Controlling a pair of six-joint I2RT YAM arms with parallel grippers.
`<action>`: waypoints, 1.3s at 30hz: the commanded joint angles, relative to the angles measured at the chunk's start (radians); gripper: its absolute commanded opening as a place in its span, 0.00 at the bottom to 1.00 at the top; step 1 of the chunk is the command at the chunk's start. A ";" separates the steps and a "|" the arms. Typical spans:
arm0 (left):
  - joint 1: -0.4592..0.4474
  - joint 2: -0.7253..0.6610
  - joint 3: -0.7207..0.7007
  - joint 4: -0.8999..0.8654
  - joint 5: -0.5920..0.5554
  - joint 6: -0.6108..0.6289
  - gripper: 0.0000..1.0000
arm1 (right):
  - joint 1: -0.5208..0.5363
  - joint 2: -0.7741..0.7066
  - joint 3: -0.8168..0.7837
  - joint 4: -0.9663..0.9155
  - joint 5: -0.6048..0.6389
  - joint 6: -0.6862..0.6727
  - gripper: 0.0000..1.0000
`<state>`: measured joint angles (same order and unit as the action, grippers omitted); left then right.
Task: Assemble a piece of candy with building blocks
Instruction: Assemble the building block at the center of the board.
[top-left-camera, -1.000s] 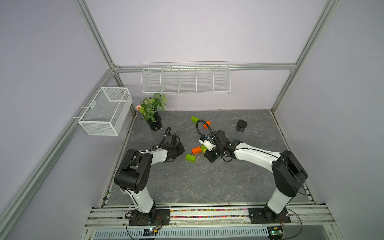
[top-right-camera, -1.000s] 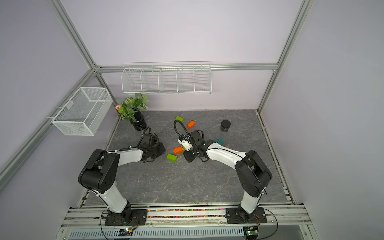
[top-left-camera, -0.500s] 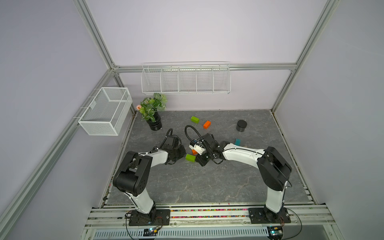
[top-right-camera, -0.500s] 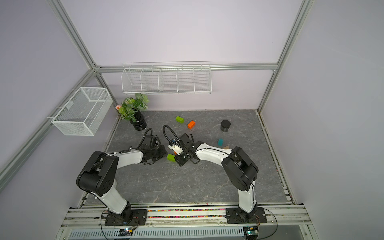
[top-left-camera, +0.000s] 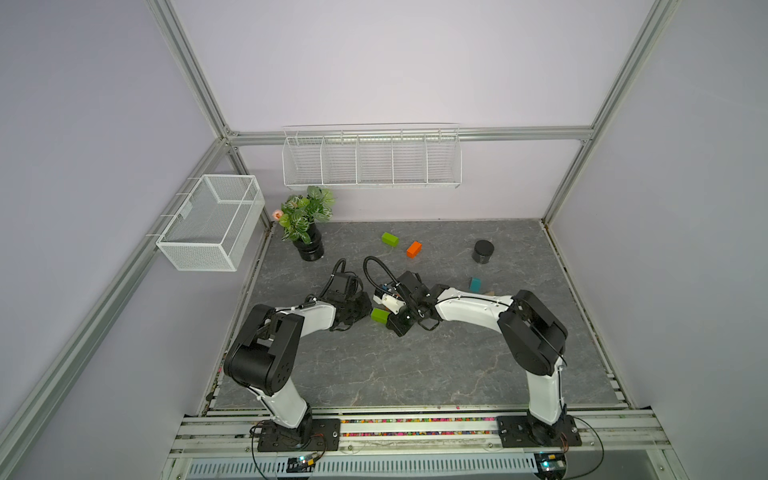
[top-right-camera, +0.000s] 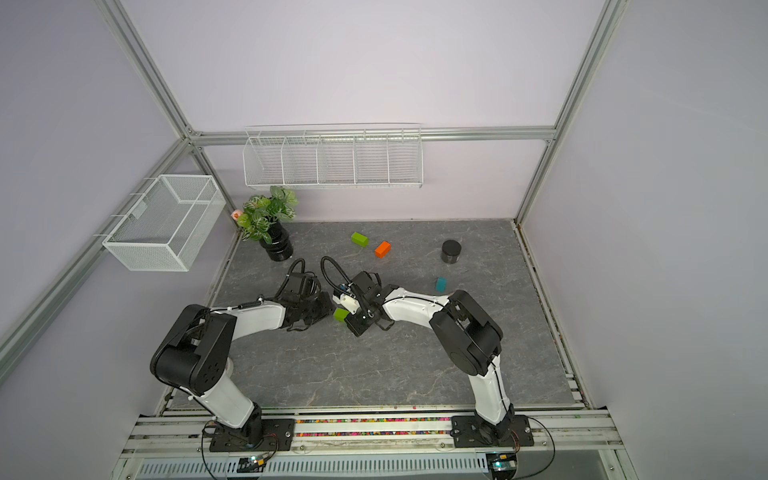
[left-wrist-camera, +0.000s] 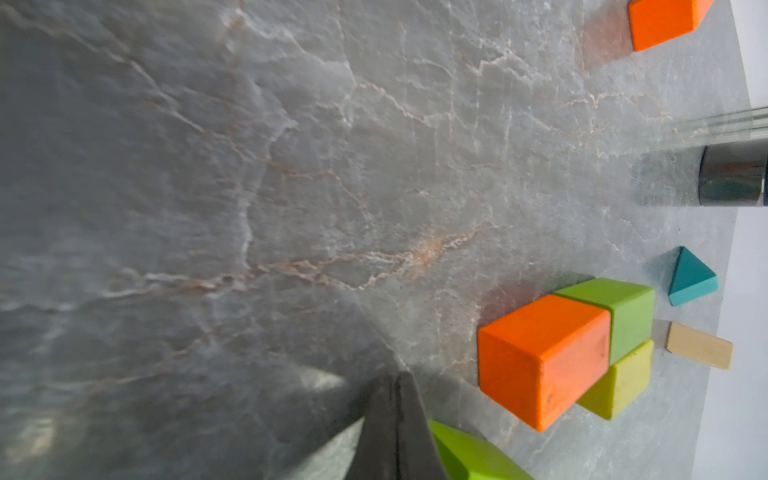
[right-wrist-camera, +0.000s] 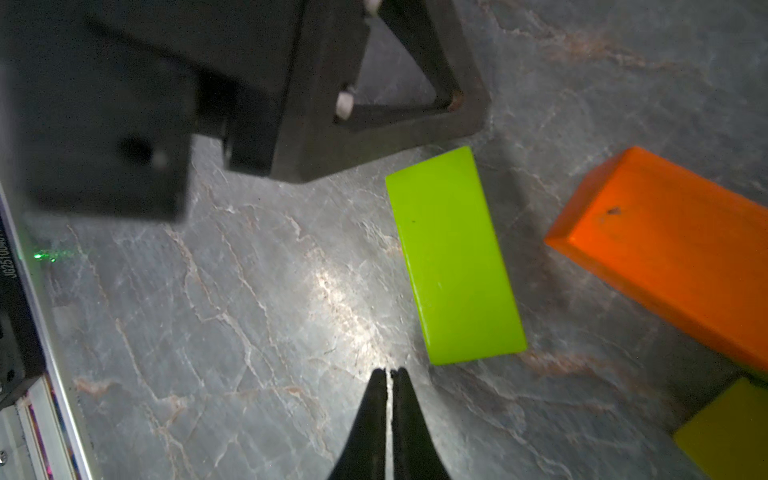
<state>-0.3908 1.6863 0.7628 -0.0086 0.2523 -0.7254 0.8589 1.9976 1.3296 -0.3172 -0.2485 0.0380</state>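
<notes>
Two robot arms meet low over the middle of a grey marbled tabletop (top-left-camera: 374, 374). A loose green brick (top-left-camera: 378, 315) lies flat between them. The left fingers (left-wrist-camera: 378, 436) are clenched and empty just beside it; the right fingers (right-wrist-camera: 405, 419) are clenched too, tips near its end. Just right, under the right arm, an orange brick (left-wrist-camera: 544, 357), second green brick (left-wrist-camera: 619, 320) and yellow brick (left-wrist-camera: 623, 382) touch in a cluster. A teal triangle (top-left-camera: 475, 284) and tan block (left-wrist-camera: 698, 345) lie further right; a far green brick (top-left-camera: 390, 239) and far orange brick (top-left-camera: 414, 249) sit near the back wall

Three green bricks (top-left-camera: 390, 239) (top-left-camera: 378, 316) (left-wrist-camera: 623, 320), two orange (top-left-camera: 414, 249) (left-wrist-camera: 540, 357), one yellow (left-wrist-camera: 623, 386); one teal triangle (left-wrist-camera: 690, 282), one tan (left-wrist-camera: 700, 345) block.
</notes>
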 joint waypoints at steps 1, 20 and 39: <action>-0.023 0.006 -0.025 -0.043 0.015 -0.018 0.00 | 0.004 0.016 0.017 -0.002 -0.009 0.014 0.10; -0.064 0.027 -0.034 -0.021 0.024 -0.055 0.00 | -0.003 0.063 0.030 -0.040 0.103 -0.008 0.08; -0.074 0.068 -0.028 0.019 0.044 -0.078 0.00 | -0.064 0.056 0.023 -0.028 0.152 -0.011 0.08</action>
<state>-0.4561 1.7111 0.7528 0.0628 0.2974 -0.7856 0.8028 2.0464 1.3506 -0.3237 -0.1230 0.0360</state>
